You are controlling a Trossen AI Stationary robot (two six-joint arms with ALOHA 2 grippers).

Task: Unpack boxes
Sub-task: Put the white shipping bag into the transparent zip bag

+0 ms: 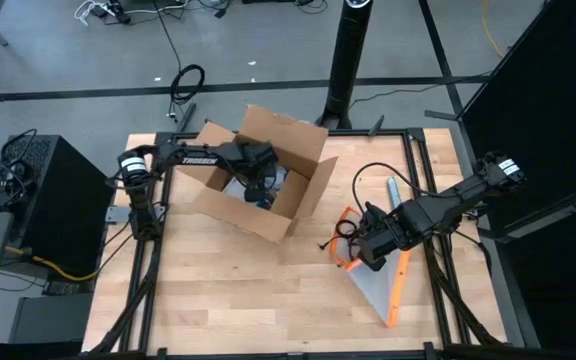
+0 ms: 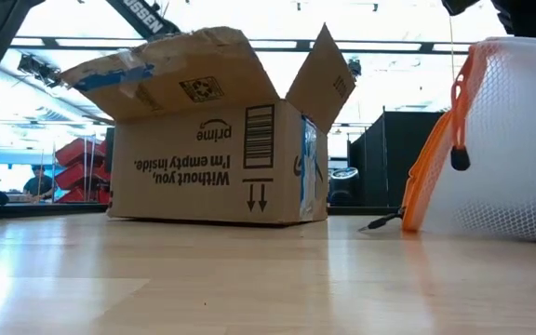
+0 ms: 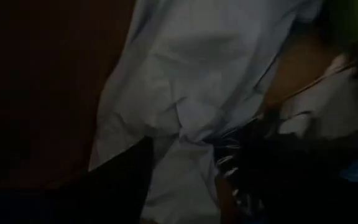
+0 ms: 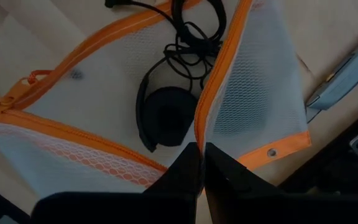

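Wooden surface [image 1: 218,290] carries the open cardboard box [image 1: 258,175] near its far edge. Left tool [image 1: 258,185] reaches inside, grip unclear; right tool [image 4: 201,155] pinches the mesh pouch [image 4: 253,93], near the right edge.

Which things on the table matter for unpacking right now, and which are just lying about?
In the job:
- cardboard box, flaps open
- left gripper, reaching down inside the box
- pale crumpled paper inside the box

Lying about:
- mesh pouch with orange edge, pinched by the right gripper
- black cable in the mouth of the pouch
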